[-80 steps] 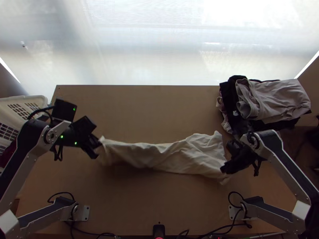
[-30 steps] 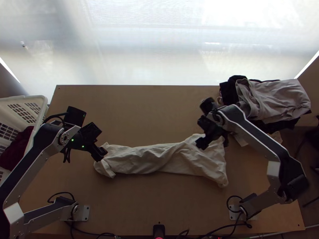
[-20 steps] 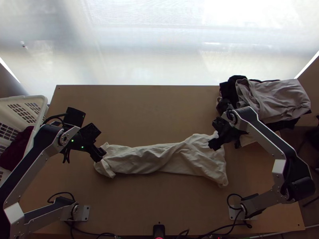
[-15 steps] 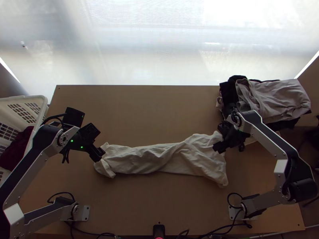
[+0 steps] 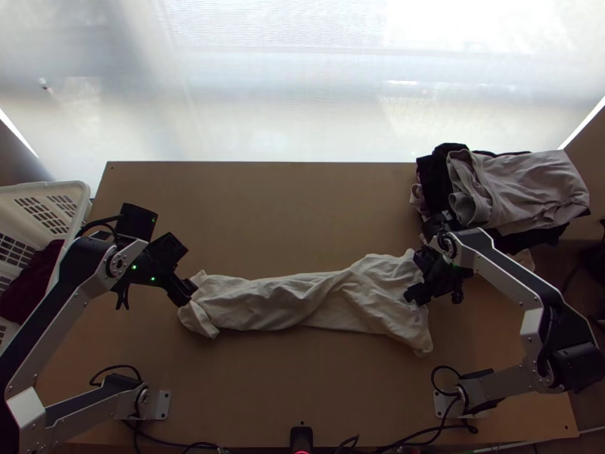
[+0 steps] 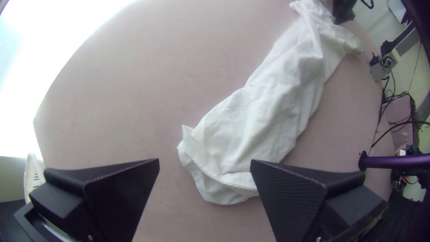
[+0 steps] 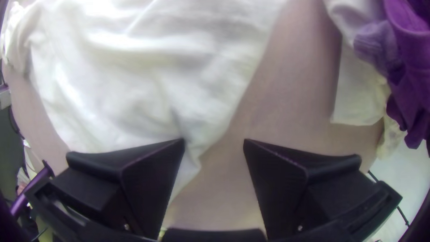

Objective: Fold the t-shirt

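T-shirt: cream cloth (image 5: pixel 302 304) lying lengthwise across the middle of the table (image 5: pixel 265 212), gathered into a long, rumpled strip with slanting creases; its right end spreads wider, one corner pointing near and right, and a turned band of cloth crosses its left end.
Left gripper: above the shirt's left end (image 5: pixel 184 293), its two fingers wide apart with no cloth pinched between them; one finger overlaps the edge of the turned band in the wrist view, but whether it touches cannot be told.
Right gripper: at the shirt's right edge (image 5: pixel 415 293), released, fingers well apart, one over the cloth and the other over bare wood; contact with the cloth cannot be told.
Clothes pile: at the table's far right, a greyish-pink garment (image 5: pixel 522 185) on top of dark ones (image 5: pixel 434 175), with a pale piece of cloth (image 5: pixel 523 259) showing on the near side.
Basket: white, with slotted walls (image 5: pixel 47 186), beside the table's left edge, dark red cloth (image 5: pixel 32 286) inside.
Near edge: a small black device (image 5: pixel 301 437) at the middle, cables (image 5: pixel 189 446) running beside it.
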Available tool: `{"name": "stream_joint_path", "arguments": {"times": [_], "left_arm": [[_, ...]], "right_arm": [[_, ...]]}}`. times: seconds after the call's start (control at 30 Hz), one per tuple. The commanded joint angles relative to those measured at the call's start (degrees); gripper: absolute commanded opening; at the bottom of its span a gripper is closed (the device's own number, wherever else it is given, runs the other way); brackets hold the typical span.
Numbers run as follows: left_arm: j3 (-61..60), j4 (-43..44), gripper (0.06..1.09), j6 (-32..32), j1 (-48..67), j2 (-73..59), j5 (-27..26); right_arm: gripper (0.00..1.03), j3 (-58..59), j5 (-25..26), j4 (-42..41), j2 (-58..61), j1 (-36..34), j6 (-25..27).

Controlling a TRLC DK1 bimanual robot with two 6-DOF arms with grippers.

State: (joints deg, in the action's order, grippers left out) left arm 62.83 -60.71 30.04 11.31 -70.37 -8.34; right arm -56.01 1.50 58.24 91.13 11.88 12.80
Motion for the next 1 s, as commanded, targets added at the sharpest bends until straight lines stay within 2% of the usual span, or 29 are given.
{"name": "stream_joint_path", "arguments": {"times": [0.0, 0.13, 0.4, 0.63, 0.77, 0.97], "left_arm": [[-0.2, -0.4, 1.04, 0.1, 0.1, 0.2, 0.0], [0.1, -0.7, 1.04, 0.4, 1.0, 0.2, 0.0], [-0.2, -0.9, 1.04, 0.9, 0.4, 0.3, 0.2], [-1.6, -0.9, 1.04, 1.2, 0.1, 0.3, 0.2], [-1.9, -0.9, 1.04, 1.7, 0.1, 0.8, 0.2], [-1.7, -0.7, 1.04, 2.5, -0.1, 0.7, 0.4]], "right_arm": [[0.57, 1.9, -0.8, -3.2, 0.4, 0.1, -0.1], [0.35, 1.5, -2.3, -4.8, 0.3, 0.0, -0.1], [0.04, 1.6, -6.5, -7.3, -0.6, 5.3, -1.5], [0.03, -2.5, -7.2, -4.2, -3.8, 8.6, -2.8], [0.03, -10.0, -7.1, 1.2, -8.5, 9.0, -2.6], [0.03, -27.8, -7.0, 15.4, -11.6, 8.0, -1.5]]}}
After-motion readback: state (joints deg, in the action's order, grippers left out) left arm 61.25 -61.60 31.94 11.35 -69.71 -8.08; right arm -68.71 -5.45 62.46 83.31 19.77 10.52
